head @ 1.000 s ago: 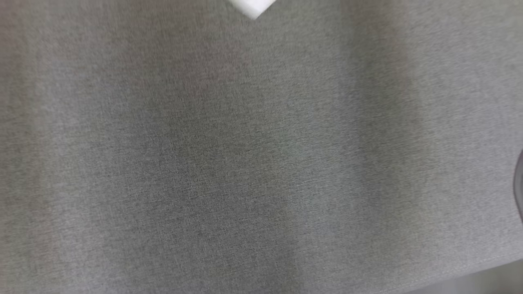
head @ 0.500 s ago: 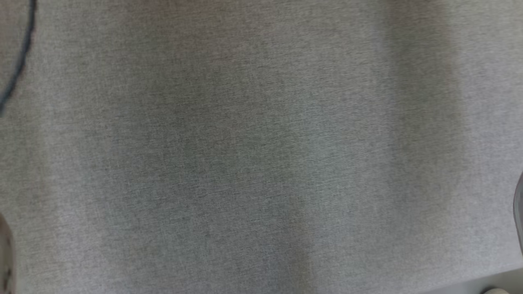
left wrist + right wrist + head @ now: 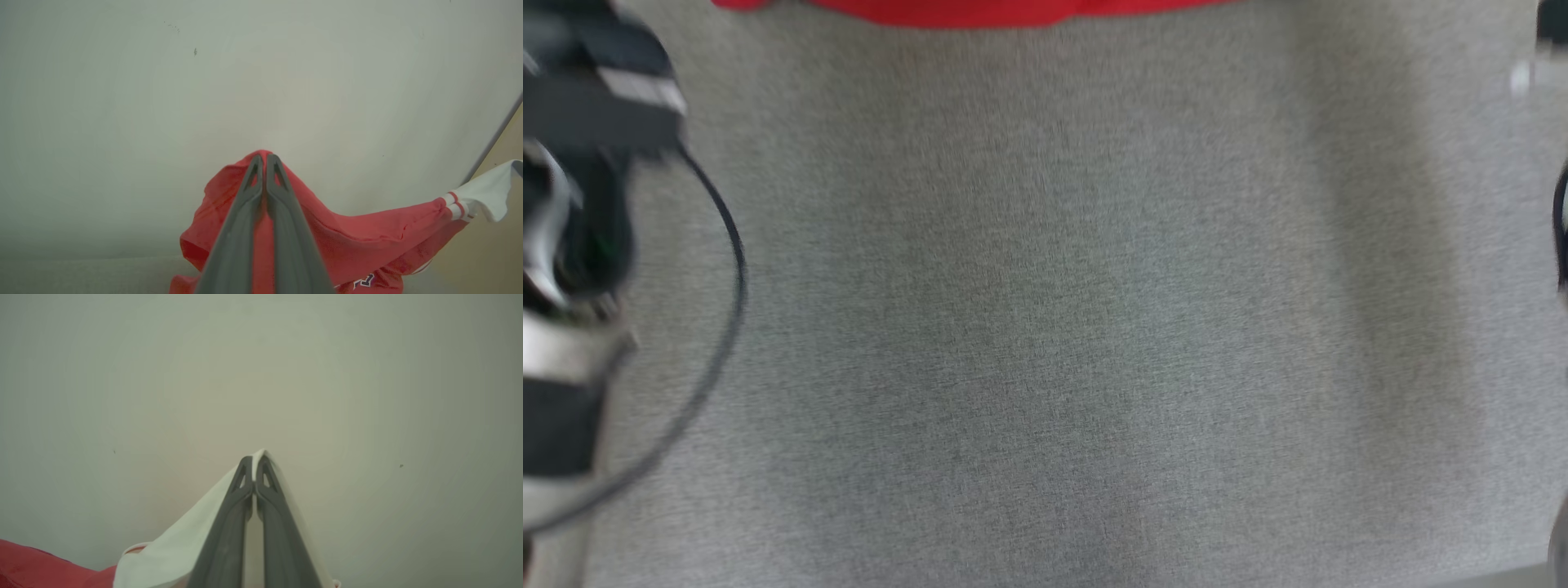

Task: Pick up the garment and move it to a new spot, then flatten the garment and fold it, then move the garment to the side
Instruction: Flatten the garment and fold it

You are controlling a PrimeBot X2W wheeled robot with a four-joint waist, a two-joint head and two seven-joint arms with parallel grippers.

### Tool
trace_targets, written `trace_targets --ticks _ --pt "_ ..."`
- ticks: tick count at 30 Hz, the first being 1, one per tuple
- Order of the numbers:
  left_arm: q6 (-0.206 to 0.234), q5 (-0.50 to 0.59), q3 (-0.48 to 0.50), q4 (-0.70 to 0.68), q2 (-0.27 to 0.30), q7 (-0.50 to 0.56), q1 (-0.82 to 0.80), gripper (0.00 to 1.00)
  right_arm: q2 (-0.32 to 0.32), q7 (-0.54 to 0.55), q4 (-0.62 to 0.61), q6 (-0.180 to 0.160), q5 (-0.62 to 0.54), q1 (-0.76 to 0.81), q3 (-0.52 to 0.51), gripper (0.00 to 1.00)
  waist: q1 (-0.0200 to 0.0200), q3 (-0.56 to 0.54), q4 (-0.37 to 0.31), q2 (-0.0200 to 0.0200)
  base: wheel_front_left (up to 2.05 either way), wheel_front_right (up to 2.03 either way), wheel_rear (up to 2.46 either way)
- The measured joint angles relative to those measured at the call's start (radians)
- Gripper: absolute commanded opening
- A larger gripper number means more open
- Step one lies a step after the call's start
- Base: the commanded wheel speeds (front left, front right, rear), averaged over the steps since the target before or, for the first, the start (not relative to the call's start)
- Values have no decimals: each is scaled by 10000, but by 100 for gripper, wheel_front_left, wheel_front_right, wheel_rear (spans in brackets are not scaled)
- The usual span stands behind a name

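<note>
The garment (image 3: 980,10) is red, and its lower edge shows as a strip along the top of the head view. In the left wrist view my left gripper (image 3: 264,157) is shut on a peak of the red cloth (image 3: 359,241), which hangs below and stretches right to a white sleeve (image 3: 486,194) with red stripes. In the right wrist view my right gripper (image 3: 256,459) is shut on the white sleeve (image 3: 179,547), with red cloth (image 3: 36,563) at the lower left. The garment's middle is out of view.
A grey cloth-covered table (image 3: 1045,327) spreads below the garment. My left arm (image 3: 564,351) with a looping black cable (image 3: 727,269) stands at the head view's left edge. A pale wall (image 3: 245,81) lies behind both grippers.
The head view has shifted. The red garment's edge now shows at the top and my left arm with its cable at the left. The white corner seen earliest is gone.
</note>
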Motion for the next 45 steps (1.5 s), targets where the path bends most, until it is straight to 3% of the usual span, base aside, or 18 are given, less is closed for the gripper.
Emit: trace_targets --ticks 7,13,18,31,37,45 --pt "176 -571 -205 -541 -54 349 2088 0 50 1626 -1344 0 -161 2629 -771 0 0 -866 106 0 0 0 0" --pt "428 -1057 -259 -736 -370 134 4166 0 941 2752 -2232 0 -299 5168 -1565 0 -1 -1789 182 -1 0 0 0" --pt "566 -1398 -255 -767 -738 -299 5706 0 1544 3137 -2290 0 -556 6713 -2004 0 -2 -2509 215 -2 0 0 0" --pt "387 -1419 -1016 -165 -1049 -650 8033 0 2485 4859 -2523 0 -1237 9488 -3555 0 0 -3984 461 -2 0 0 0" --pt "520 -1406 -1227 -194 -1055 -761 9206 0 2587 5551 -2995 0 -1323 10565 -4217 0 0 -4493 541 -2 0 0 0" --pt "786 -1406 -1352 -313 -1005 -790 10191 0 2608 6186 -2980 0 -867 11769 -4360 0 0 -4946 601 -1 0 0 0"
